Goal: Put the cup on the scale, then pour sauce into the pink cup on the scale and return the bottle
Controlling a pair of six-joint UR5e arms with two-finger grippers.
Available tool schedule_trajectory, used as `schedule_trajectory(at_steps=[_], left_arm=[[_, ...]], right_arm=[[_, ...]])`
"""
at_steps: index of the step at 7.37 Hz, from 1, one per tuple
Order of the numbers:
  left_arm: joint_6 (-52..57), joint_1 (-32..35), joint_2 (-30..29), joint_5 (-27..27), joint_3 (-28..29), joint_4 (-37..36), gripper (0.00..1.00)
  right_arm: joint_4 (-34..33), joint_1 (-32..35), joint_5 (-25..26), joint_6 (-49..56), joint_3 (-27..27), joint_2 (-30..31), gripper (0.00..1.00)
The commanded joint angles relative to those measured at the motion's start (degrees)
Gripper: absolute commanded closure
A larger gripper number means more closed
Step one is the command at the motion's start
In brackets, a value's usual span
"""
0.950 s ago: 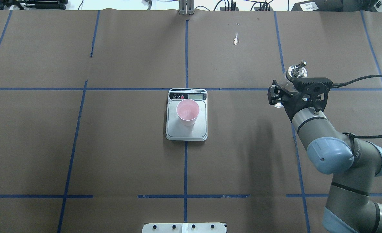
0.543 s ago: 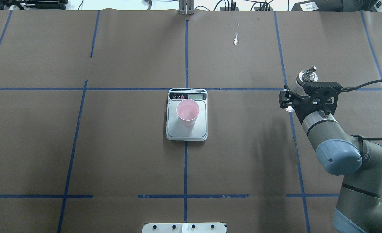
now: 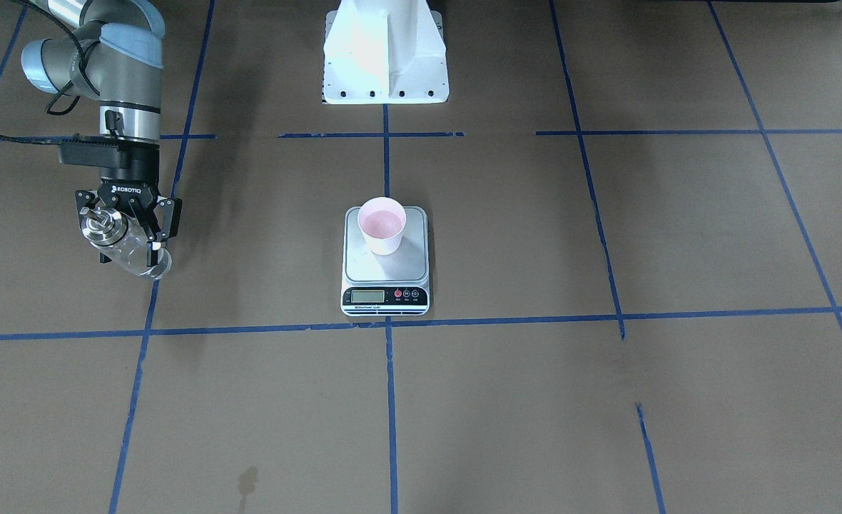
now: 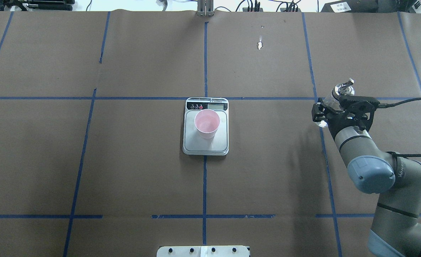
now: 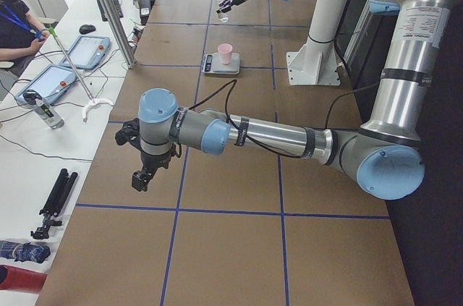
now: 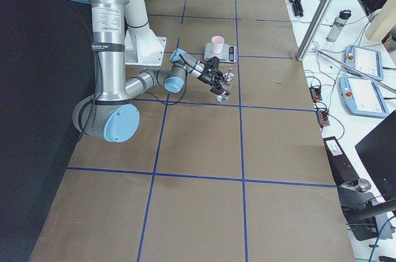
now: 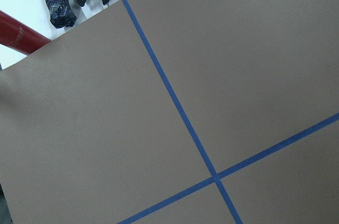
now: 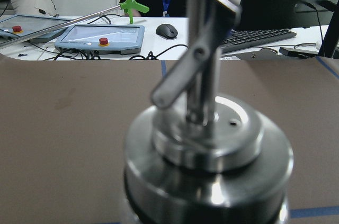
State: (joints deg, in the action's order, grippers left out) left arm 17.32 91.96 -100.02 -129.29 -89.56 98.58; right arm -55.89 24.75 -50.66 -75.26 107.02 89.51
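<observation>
The pink cup (image 4: 207, 123) stands upright on the scale (image 4: 206, 145) at the table's middle, also seen from across the table as cup (image 3: 382, 225) on scale (image 3: 385, 270). Far to the robot's right, my right gripper (image 4: 327, 109) (image 3: 127, 232) is shut on the clear glass bottle (image 4: 325, 103) (image 3: 134, 255), which leans slightly just over the table. Its silver collar and spout (image 8: 206, 144) fill the right wrist view. The sauce is too clear to make out. My left gripper (image 5: 142, 174) hangs over the table's left end; it is open.
The robot's white pedestal (image 3: 385, 57) stands at the table's near edge. Desks with tablets (image 8: 100, 36), a mouse and a keyboard lie beyond the far edge, and a person (image 5: 14, 17) sits there. A folded umbrella (image 7: 55, 4) lies off the table's left end.
My right gripper has carried the bottle further right and slightly back toward the robot, away from the scale. The cup and scale have not moved.
</observation>
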Motion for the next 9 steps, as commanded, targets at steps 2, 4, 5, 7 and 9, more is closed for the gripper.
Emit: schedule_trajectory(at_steps=[2, 4, 5, 7, 9], left_arm=[[0.0, 0.0, -0.1, 0.0, 0.0, -0.1, 0.00], [0.0, 0.0, -0.1, 0.0, 0.0, 0.0, 0.00], [0.0, 0.0, 0.0, 0.0, -0.1, 0.0, 0.00], [0.0, 0.0, 0.0, 0.0, -0.1, 0.0, 0.00], [0.0, 0.1, 0.1, 0.0, -0.1, 0.0, 0.00]], right_arm=[[0.0, -0.7, -0.6, -0.5, -0.3, 0.0, 1.00], [-0.1, -1.4, -0.6, -0.5, -0.6, 0.2, 1.00], [-0.2, -1.6, -0.6, -0.5, -1.0, 0.2, 1.00], [-0.2, -1.9, -0.8, -0.5, -1.2, 0.2, 1.00], [-0.2, -1.9, -0.8, -0.5, -1.3, 0.3, 1.00]])
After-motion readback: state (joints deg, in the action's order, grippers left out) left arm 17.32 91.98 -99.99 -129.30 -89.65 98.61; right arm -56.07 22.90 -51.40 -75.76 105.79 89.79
